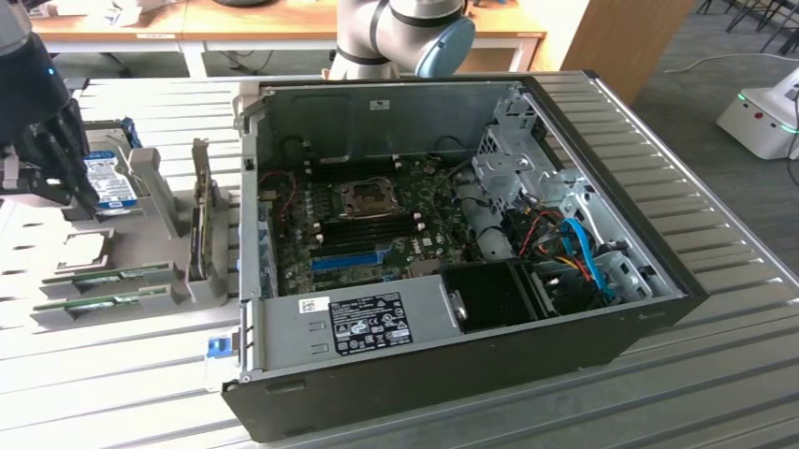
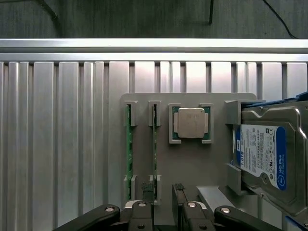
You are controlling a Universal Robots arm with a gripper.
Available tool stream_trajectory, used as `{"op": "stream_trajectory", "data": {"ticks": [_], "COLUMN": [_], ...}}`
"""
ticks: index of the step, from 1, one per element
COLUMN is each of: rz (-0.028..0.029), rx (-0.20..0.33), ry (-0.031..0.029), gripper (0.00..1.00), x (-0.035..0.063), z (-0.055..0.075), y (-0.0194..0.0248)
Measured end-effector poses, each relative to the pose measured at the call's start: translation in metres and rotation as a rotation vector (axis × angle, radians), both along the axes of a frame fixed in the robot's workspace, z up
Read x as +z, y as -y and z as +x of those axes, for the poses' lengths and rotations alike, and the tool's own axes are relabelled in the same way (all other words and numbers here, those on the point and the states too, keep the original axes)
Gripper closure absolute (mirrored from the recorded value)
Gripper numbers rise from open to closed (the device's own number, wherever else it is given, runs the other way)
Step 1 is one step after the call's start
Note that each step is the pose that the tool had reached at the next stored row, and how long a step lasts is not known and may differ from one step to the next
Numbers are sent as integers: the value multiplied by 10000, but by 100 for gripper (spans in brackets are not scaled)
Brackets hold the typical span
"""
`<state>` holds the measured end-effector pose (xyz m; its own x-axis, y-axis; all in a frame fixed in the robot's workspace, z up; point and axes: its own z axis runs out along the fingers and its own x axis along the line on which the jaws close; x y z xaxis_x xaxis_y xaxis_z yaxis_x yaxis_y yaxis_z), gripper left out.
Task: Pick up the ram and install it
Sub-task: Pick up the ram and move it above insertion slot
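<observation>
The tool [image 2: 163,195] hung partly open and empty over the grey parts holder [image 2: 192,168] on the tabletop [image 2: 57,144]. The ram [image 2: 154,144] stood edgewise in its slot beside a second stick [image 2: 128,144] — not yet lifted, with installation in the open computer case [image 1: 500,374] entirely left to do.

- The ram [image 2: 128,144] is green
- The hard drive [image 2: 262,156] is silver, its label blue and white
- The table [image 2: 57,134] is grey with long stripes
- The computer case [image 1: 500,374] is black
</observation>
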<state>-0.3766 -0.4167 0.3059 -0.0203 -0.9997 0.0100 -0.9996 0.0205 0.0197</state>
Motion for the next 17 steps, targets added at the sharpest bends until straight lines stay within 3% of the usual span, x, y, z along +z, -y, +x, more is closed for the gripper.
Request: {"op": "stream_trajectory", "data": {"ticks": [17], "rz": [1], "rx": [0], "ry": [1], "gripper": [71], "x": [-239], "z": [0], "y": [0]}}
